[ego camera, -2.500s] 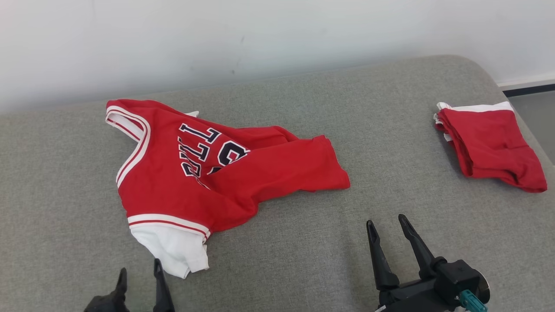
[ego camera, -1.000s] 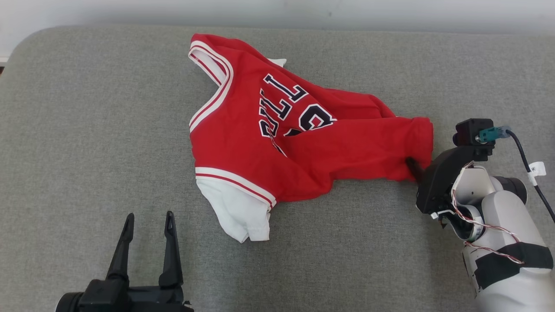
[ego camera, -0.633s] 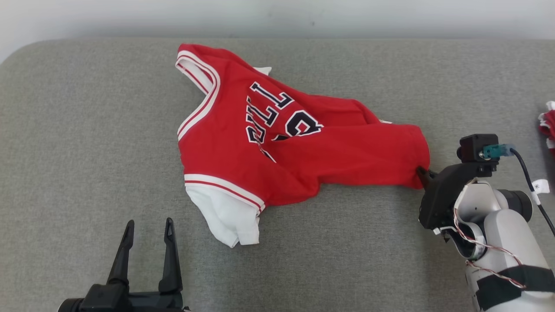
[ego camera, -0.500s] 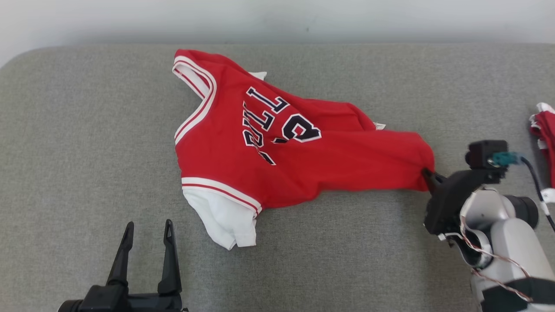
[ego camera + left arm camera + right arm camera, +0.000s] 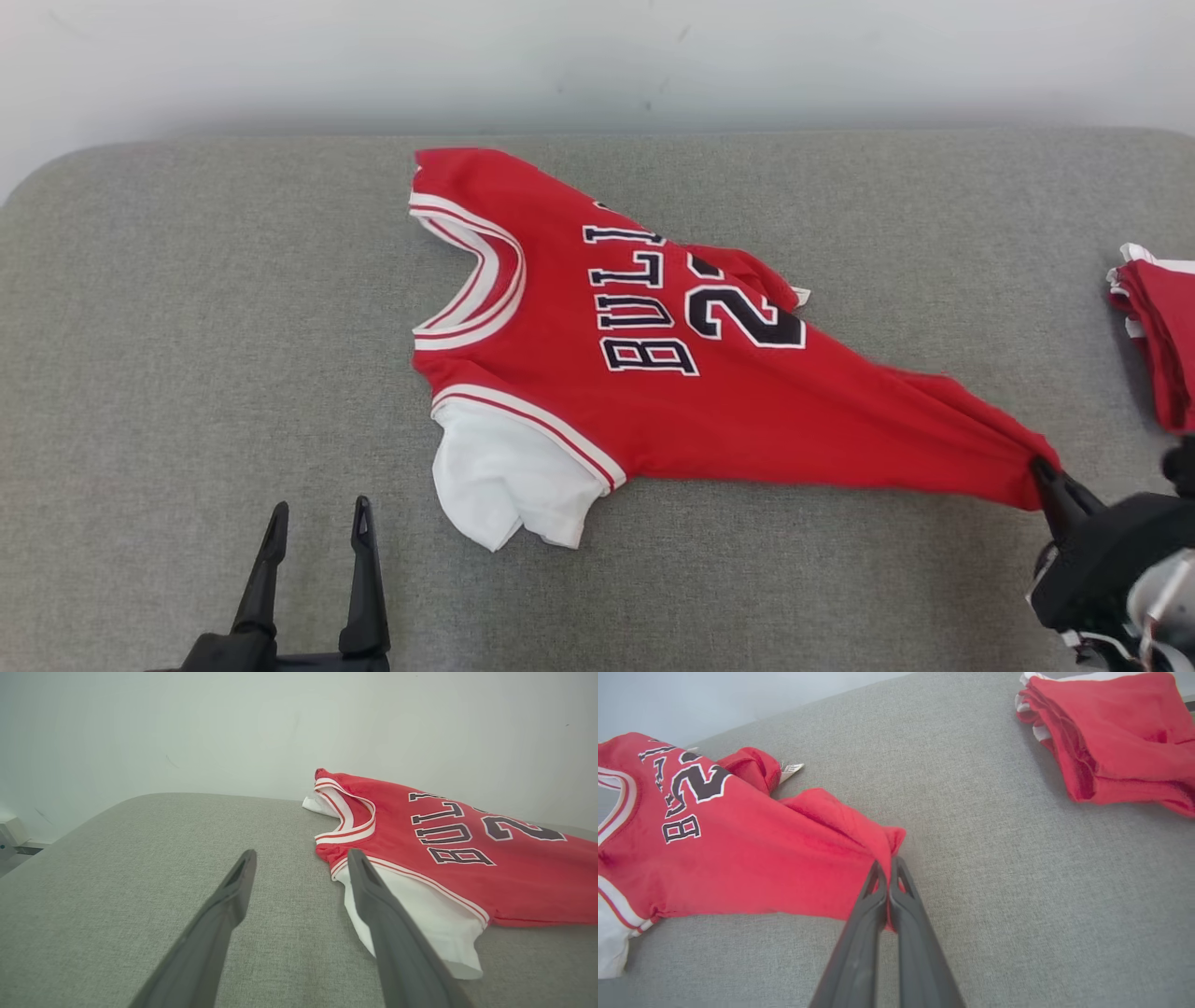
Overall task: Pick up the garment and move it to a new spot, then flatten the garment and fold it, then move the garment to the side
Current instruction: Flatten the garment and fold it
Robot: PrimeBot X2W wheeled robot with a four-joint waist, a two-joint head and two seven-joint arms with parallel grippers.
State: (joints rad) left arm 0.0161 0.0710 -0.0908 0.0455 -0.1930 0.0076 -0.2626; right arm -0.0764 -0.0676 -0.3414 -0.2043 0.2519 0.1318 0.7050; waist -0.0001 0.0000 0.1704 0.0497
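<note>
you're in a plain indoor room, home or test lab you can't tell, grey upholstered cushion (image 5: pixel 168 392) with rounded corners, bare white wall (image 5: pixel 280 56) right behind it

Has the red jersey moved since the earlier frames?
Yes: the right end effector has dragged the red jersey rightward, toward the folded red garment.

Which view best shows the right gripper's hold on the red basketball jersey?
The right wrist view: close up, the right gripper is shut on the red basketball jersey's corner. The head view shows this small, near the frame's edge; the left wrist view shows the jersey's neckline end.
</note>
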